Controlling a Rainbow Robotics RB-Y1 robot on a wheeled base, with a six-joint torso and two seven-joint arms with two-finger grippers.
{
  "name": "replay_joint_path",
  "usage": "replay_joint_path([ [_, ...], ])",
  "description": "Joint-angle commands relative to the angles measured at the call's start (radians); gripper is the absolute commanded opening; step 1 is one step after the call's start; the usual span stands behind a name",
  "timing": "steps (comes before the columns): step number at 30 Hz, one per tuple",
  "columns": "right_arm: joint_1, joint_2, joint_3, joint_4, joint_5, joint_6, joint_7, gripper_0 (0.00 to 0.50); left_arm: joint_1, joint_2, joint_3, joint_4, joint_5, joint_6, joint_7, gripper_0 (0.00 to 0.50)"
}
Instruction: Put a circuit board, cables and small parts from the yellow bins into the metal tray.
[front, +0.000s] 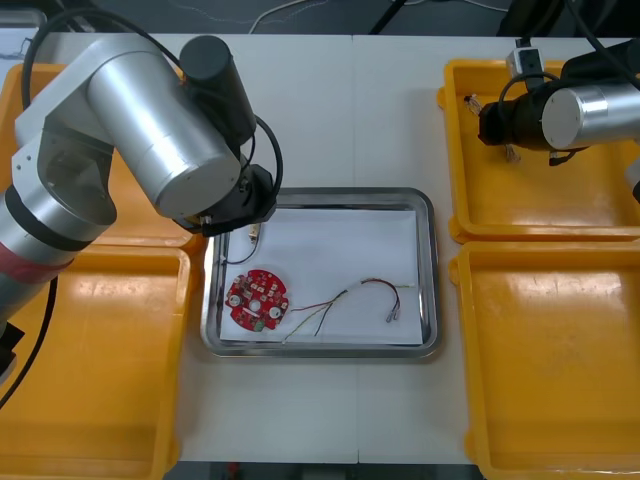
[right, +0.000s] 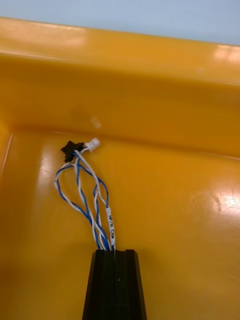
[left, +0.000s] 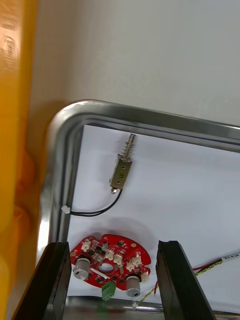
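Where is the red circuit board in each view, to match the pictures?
Front view: circuit board in the metal tray's left part.
Left wrist view: circuit board seen between the fingers of the open left gripper.
Right wrist view: right gripper holds the blue and white cable in a yellow bin.
Shared landmark: red and yellow cable beside it.

A flat, pale grey table (front: 330, 120) spreads out in front of me, with a thin straight seam (front: 352, 110) running down its middle from the far edge. Beyond that edge is a strip of dark floor (front: 330, 18), where a loose white cord (front: 272, 14) curls near a slanting black cord (front: 388, 15).
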Motion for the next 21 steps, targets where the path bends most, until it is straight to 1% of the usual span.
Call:
replay_joint_path([
  [1,-0.022,-0.051,-0.052,-0.083,-0.012,0.082,0.046,0.000,-0.020,0.012,0.124,-0.020,0.020,0.080,-0.116,0.500],
  [4,-0.022,-0.062,-0.067,-0.112,-0.018,0.143,0.055,0.000,-0.042,0.010,0.188,0.027,0.032,0.113,-0.194,0.500],
  [9,-0.021,-0.085,-0.079,-0.147,-0.032,0.234,0.073,0.000,-0.076,0.012,0.257,0.130,0.034,0.106,-0.320,0.500],
  [12,-0.018,-0.099,-0.090,-0.165,-0.039,0.288,0.084,0.000,-0.100,0.010,0.285,0.204,0.021,0.078,-0.414,0.500],
  [14,-0.002,-0.109,-0.101,-0.179,-0.049,0.317,0.095,0.000,-0.114,0.010,0.300,0.259,0.000,0.040,-0.489,0.500],
  [21,0.054,-0.146,-0.142,-0.256,-0.069,0.384,0.121,0.000,-0.122,0.012,0.342,0.400,-0.058,-0.072,-0.711,0.500],
])
